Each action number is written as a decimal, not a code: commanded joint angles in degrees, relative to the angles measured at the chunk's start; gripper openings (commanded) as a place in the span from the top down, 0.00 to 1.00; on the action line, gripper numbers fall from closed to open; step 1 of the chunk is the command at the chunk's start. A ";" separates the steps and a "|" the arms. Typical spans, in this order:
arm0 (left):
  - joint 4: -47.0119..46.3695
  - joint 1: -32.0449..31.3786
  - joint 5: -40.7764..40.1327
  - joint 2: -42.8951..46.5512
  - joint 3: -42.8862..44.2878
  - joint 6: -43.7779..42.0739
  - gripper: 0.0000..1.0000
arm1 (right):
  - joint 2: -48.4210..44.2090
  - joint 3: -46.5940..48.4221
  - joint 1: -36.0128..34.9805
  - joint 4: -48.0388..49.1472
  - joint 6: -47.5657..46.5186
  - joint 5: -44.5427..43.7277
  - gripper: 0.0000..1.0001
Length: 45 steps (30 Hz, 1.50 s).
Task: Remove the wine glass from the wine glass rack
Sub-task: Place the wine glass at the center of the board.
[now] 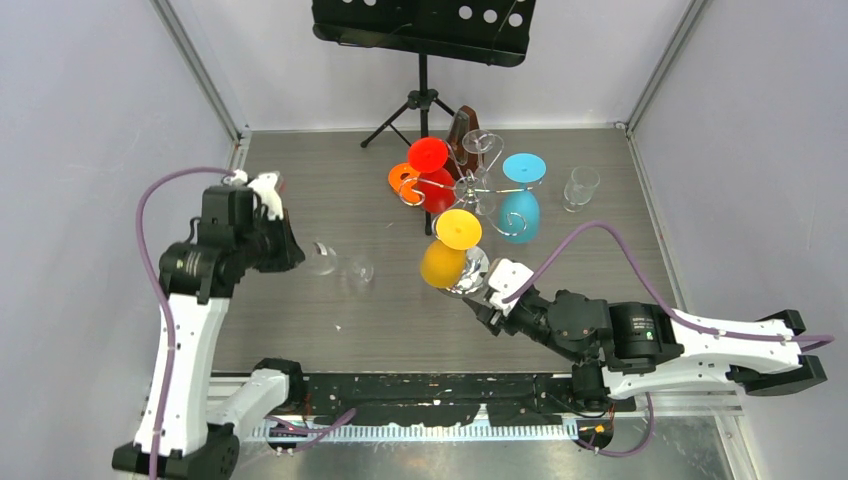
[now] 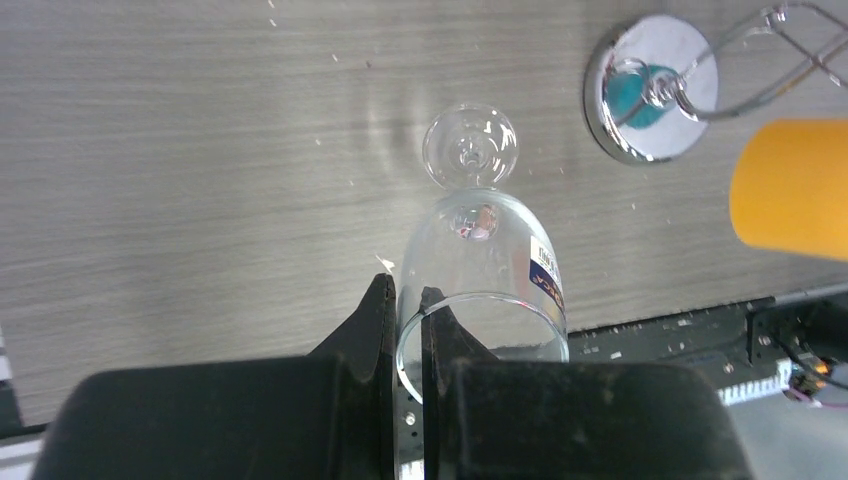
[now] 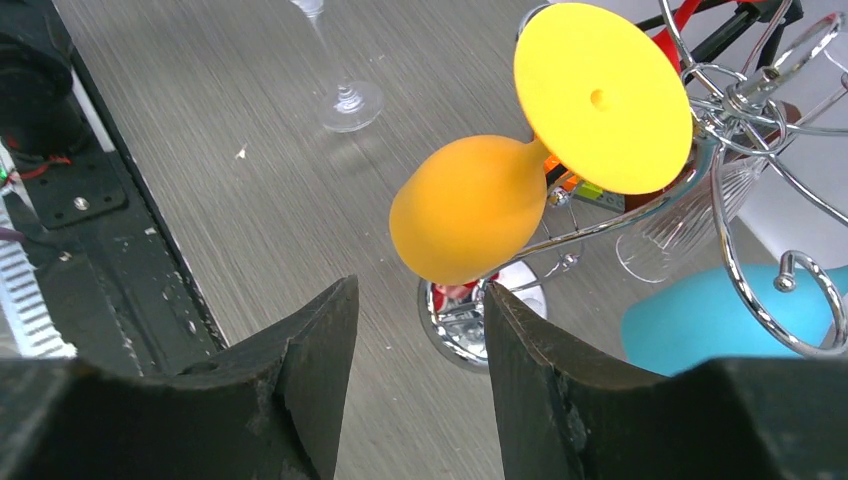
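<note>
Left pincer: closed tight on the rim of the clear wine glass, with the glass wall nipped between the two fingers. Glass held on its side, foot pointing away from my wrist, blue label on the bowl. It is off the wine glass rack and well to the left of it, over the tabletop. I cannot tell whether it touches the surface.

Right pincer: jaws standing apart, gripping nothing. It sits raised at the near side of the rack, fingers flanking the space just under the yellow wine glass. I see no contact.

Count on the rack:
- Three coloured glasses hang foot-up and bowl-down: the yellow one on the near arm, a red glass and a blue glass.
- At least one clear ribbed glass hangs on the far side. The wire tangle hides any others.

Off the rack:
- One clear wine glass, the one in my left pincer.
- One small clear glass, standing upright on the tabletop to the right of the rack.

One black music stand stands at the far wall.
</note>
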<state>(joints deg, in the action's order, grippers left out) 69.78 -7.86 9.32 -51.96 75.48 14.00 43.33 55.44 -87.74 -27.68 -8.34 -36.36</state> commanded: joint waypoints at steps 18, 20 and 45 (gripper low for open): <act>-0.26 -0.14 -17.40 -29.42 24.61 -3.09 1.00 | -4.31 -3.10 0.03 4.83 12.56 7.27 0.44; -1.10 -0.13 -17.37 -31.11 24.71 -2.79 1.00 | -4.74 -3.73 0.03 5.23 12.96 7.71 0.44; -3.39 -0.14 -19.34 -44.79 26.21 -3.00 1.00 | -8.61 -10.41 0.12 8.37 13.30 8.82 0.40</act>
<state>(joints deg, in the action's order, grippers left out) 68.55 -7.86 -9.26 -96.77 99.35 11.46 35.00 44.97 -87.72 -22.65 4.67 -27.31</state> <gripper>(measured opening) 0.024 0.594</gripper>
